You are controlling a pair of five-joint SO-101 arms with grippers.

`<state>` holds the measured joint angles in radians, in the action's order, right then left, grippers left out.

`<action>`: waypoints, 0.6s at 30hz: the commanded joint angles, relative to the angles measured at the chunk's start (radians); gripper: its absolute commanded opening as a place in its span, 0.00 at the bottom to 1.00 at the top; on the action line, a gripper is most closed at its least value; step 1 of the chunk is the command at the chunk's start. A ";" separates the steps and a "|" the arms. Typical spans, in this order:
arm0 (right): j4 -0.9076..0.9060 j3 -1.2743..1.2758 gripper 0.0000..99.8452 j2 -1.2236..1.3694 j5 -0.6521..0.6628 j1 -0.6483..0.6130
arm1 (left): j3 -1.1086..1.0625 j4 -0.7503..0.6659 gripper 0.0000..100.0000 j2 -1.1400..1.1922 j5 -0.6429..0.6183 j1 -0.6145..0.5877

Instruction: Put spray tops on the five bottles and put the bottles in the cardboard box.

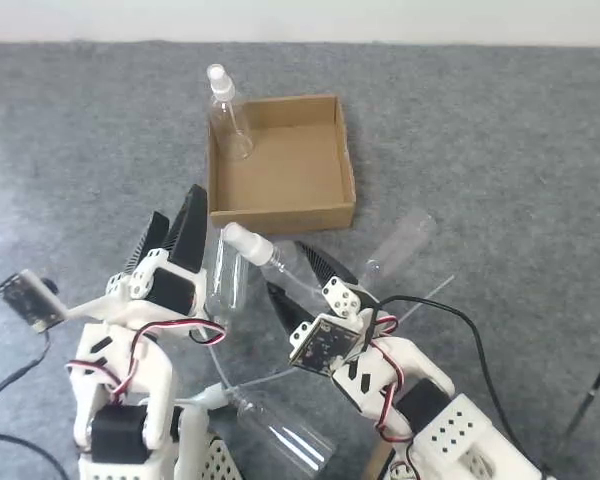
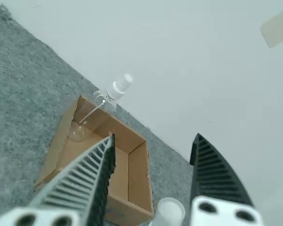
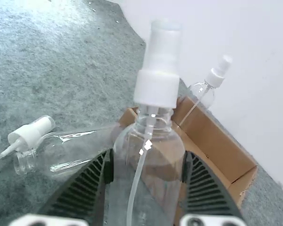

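My right gripper (image 1: pixel 288 270) (image 3: pixel 146 157) is shut on a clear bottle (image 1: pixel 248 242) (image 3: pixel 151 141) that carries a white spray top (image 3: pixel 155 80), just in front of the cardboard box (image 1: pixel 280 215) (image 3: pixel 212 141). My left gripper (image 1: pixel 177 205) (image 2: pixel 154 141) stands open beside it, aimed at the box (image 2: pixel 132 179), with the held bottle's cap (image 2: pixel 169 209) low between its fingers. A capped bottle (image 1: pixel 228 115) (image 2: pixel 111 94) (image 3: pixel 205 87) leans in the box's far left corner. Another clear bottle (image 1: pixel 225 285) (image 3: pixel 66 150) lies uncapped close by, a loose spray top (image 3: pixel 30 134) at its neck.
An uncapped bottle (image 1: pixel 395 245) lies right of the box's front corner. Another bottle (image 1: pixel 285 435) lies between the arm bases, with a loose spray top (image 1: pixel 208 395) and its tube beside it. Cables (image 1: pixel 460 330) trail over the grey carpet on the right.
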<state>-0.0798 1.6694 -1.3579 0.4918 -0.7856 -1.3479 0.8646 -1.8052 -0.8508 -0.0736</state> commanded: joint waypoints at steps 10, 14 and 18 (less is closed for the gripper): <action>0.116 0.020 0.09 -0.024 -0.094 0.007 | -0.051 -0.103 0.24 0.008 -0.003 0.006; 0.113 0.020 0.09 -0.024 -0.094 0.005 | -0.070 -0.097 0.24 0.008 0.055 0.095; 0.108 0.020 0.09 -0.024 -0.094 0.005 | -0.107 -0.097 0.24 0.008 0.137 0.181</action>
<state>0.0092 1.6694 -1.3564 0.4089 -0.7841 -1.4446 0.7956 -1.8052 -0.7848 0.0399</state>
